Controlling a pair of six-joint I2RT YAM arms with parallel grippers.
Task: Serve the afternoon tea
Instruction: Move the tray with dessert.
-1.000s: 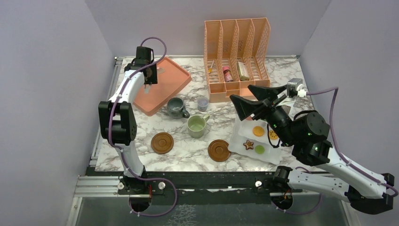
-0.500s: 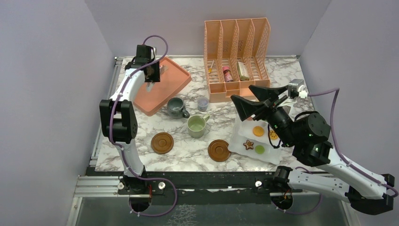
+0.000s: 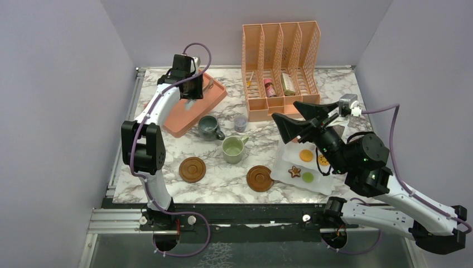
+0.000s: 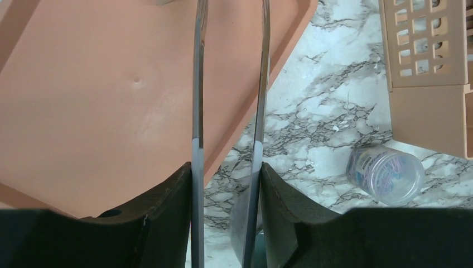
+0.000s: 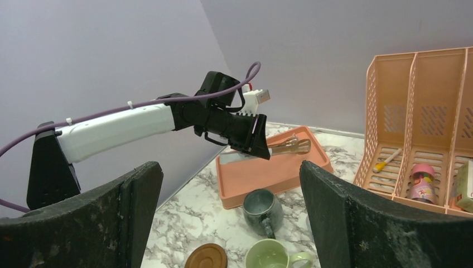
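With the left pincer (image 4: pixel 226 215) gripping tongs (image 4: pixel 198 84) over the tray (image 4: pixel 83 111) and the right pincer (image 5: pixel 227 167) wide open, the tongs probably go to the cookies (image 3: pixel 305 156) next.

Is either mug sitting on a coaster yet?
No. The grey-blue mug and the green mug stand on the bare table, apart from the left coaster and the right coaster, which hold nothing.

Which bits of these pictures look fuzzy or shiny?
Right wrist view: the right gripper has huge, soft-edged black fingers; the left gripper beyond looks sharp. Left wrist view: the tongs it grips glint pale. Top view: even light, faint shadows.
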